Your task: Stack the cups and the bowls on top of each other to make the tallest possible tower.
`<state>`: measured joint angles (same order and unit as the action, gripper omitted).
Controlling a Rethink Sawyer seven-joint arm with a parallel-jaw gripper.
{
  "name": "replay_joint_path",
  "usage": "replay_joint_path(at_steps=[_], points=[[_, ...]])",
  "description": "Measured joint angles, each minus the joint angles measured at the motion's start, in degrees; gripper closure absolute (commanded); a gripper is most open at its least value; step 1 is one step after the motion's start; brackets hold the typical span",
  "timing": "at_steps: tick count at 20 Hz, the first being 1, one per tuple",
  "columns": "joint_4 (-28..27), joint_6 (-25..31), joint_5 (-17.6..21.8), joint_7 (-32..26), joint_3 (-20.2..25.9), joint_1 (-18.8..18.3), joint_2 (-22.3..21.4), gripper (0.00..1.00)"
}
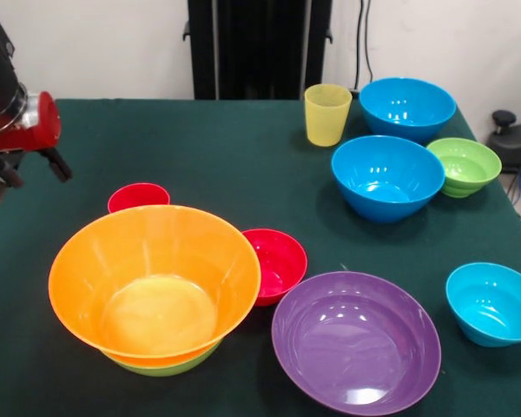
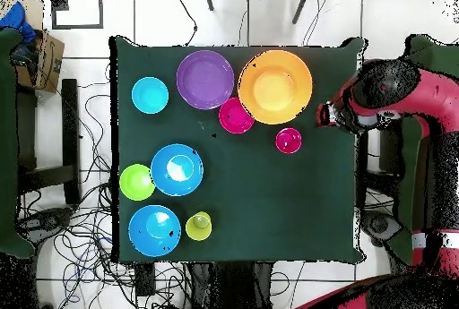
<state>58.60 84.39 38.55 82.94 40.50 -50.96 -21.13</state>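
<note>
We see the gripper (image 1: 35,169) hanging off the table's edge at nine o'clock in the front view, holding nothing; its jaws are parted.

The tower (image 1: 156,287) stands at seven o'clock: an orange bowl (image 1: 154,269) nested in a lime bowl (image 1: 165,365), of which only a sliver of rim shows. The red cup (image 1: 138,196) sits just behind it at eleven o'clock of the stack, and a small red bowl (image 1: 276,263) touches the orange rim at three o'clock. The purple bowl (image 1: 356,343) lies beside that at five o'clock. Two blue bowls (image 1: 387,178) and (image 1: 407,107), a ribbed green bowl (image 1: 464,166) and the yellow cup (image 1: 327,114) cluster at one o'clock; a small blue bowl (image 1: 491,304) sits at four o'clock.

The risks, as we judge them: reaching for the red cup or red bowl could knock the stack (both crowd it), glossy rims may slip from a pinch, and nesting bowls adds little height.
</note>
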Motion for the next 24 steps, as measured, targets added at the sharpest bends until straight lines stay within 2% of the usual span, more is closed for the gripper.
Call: replay_joint_path(at_steps=[5, 11, 15, 16, 21, 24], points=[[0.34, 2.17, 1.38, -0.51, -0.67, 1.98, -0.09, 0.00], [4.85, 1.87, 1.38, -0.51, -0.69, 2.59, -0.99, 0.00], [10.77, -0.76, 1.01, -0.51, -0.69, 1.65, -2.54, 0.00], [14.93, -3.08, 0.39, -0.51, -0.69, 0.76, -4.33, 0.00], [23.48, -8.13, -1.46, -0.52, -0.68, -1.50, -9.55, 0.00], [28.24, -10.42, -3.95, -0.51, -0.63, -3.50, -13.68, 0.00]])
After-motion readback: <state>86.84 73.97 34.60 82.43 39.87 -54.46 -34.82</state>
